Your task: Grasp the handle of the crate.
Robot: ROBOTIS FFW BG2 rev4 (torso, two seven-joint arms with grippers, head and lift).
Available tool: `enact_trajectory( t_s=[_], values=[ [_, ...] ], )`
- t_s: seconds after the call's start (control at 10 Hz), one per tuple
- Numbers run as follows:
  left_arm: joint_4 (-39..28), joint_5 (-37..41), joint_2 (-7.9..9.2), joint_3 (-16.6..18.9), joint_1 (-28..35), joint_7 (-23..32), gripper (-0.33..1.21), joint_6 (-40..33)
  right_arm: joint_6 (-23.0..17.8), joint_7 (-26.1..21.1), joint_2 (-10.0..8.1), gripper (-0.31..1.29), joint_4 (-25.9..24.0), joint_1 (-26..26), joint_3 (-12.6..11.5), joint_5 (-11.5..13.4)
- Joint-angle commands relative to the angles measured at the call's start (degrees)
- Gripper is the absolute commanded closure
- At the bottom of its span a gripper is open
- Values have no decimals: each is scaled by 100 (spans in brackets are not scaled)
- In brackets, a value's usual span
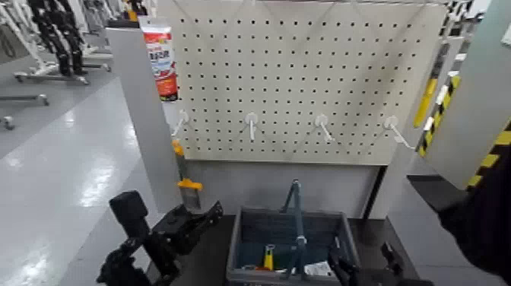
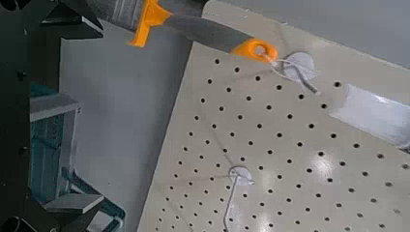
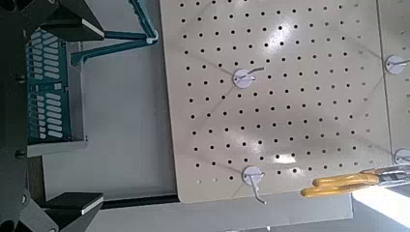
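Observation:
The crate (image 1: pixel 251 232) is a dark grey-blue slatted basket standing on the dark table below the pegboard. Its thin handle (image 1: pixel 296 217) stands upright over the middle, with a pale band low on the near side. My left gripper (image 1: pixel 196 219) hovers open and empty just left of the crate's far left corner. My right gripper (image 1: pixel 363 264) is open and empty at the crate's near right corner. The right wrist view shows the crate's slats (image 3: pixel 43 87) and the handle (image 3: pixel 121 43) beyond the gripper (image 3: pixel 77 111). The left wrist view shows the crate (image 2: pixel 53 145).
A white pegboard (image 1: pixel 304 68) with white hooks (image 1: pixel 252 122) stands behind the crate. An orange-handled tool (image 1: pixel 186 186) hangs at its left edge. A red and white tube hangs by a grey post. Yellow-black striped posts (image 1: pixel 437 95) stand at the right. Small items (image 1: pixel 268 257) lie in the crate.

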Motion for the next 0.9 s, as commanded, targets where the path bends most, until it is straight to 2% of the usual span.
enact_trajectory(
  t_s=[0.1, 0.3, 0.4, 0.5, 0.9],
  values=[
    [356, 1033, 110, -147, -485, -111, 11, 736, 0, 0, 3, 13, 5, 0, 0, -6],
    [848, 1762, 313, -481, -1013, -418, 11, 1211, 0, 0, 3, 13, 5, -9, 9, -6],
    [1199, 2026, 339, -622, -1364, -796, 11, 1509, 9, 0, 3, 13, 5, -9, 26, -15],
    [1445, 2333, 348, -789, -1646, -893, 11, 1720, 9, 0, 3, 13, 14, -17, 35, -15],
    [2236, 3555, 357, -1360, -2340, -989, 11, 2160, 0, 0, 3, 13, 40, -44, 70, -32]
  ],
)
